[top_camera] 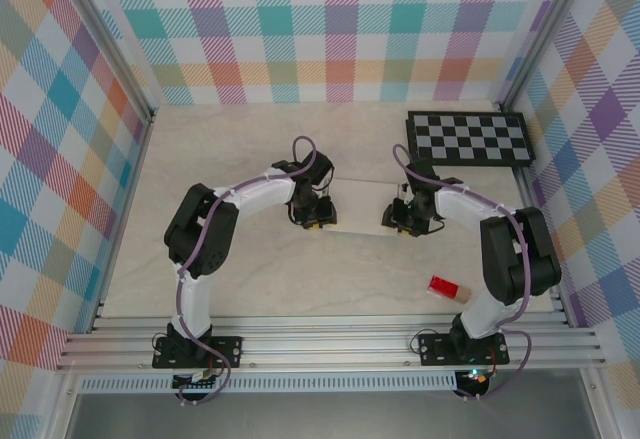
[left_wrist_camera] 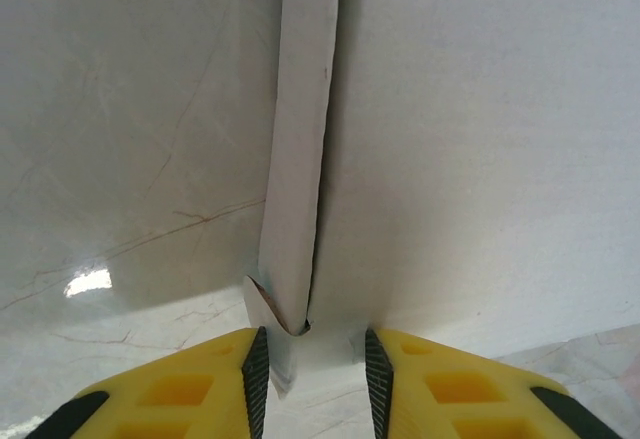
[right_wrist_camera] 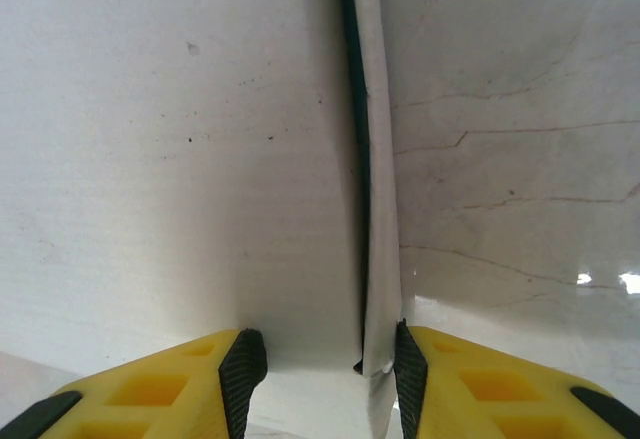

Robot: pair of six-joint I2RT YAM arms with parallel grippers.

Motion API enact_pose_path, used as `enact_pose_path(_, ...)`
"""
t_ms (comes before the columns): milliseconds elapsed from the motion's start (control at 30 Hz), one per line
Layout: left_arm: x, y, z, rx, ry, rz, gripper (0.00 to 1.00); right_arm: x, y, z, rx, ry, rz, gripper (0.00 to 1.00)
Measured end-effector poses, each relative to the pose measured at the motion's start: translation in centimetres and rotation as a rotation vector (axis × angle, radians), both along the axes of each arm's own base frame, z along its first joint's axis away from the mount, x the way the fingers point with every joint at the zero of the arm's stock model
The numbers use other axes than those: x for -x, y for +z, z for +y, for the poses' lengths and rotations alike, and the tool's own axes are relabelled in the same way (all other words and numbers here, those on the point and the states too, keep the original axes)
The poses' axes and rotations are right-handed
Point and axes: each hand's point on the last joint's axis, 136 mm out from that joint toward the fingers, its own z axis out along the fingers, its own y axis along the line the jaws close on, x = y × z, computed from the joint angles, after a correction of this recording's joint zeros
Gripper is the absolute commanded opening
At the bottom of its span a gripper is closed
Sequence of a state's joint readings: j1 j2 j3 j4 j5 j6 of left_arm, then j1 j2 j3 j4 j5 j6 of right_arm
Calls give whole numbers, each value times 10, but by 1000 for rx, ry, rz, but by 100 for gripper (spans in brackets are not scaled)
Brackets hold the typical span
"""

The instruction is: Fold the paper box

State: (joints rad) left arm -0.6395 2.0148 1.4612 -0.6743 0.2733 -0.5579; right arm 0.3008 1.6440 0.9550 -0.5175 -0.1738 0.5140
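The paper box [top_camera: 358, 229] lies folded flat and white at the middle of the table, between my two grippers. My left gripper [top_camera: 316, 225] is at its left end and my right gripper [top_camera: 397, 227] at its right end. In the left wrist view the left gripper [left_wrist_camera: 315, 379] is open, its jaws astride the box's end [left_wrist_camera: 460, 159]; a torn paper tab [left_wrist_camera: 262, 309] touches one pad. In the right wrist view the right gripper [right_wrist_camera: 330, 379] is open astride the other end [right_wrist_camera: 150, 159]. An upright side flap [right_wrist_camera: 378, 259] leans on one pad, with teal showing in the seam.
A small red block [top_camera: 443, 287] lies on the table by the right arm's base. A black-and-white checkerboard [top_camera: 470, 139] lies at the far right. Plaid walls enclose the table on three sides, and an aluminium rail [top_camera: 330, 344] runs along the near edge.
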Motion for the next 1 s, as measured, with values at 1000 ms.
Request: enact_pose_path(1000,16,2,1,3,57,90,24,3,0,4,-21,5,37,44)
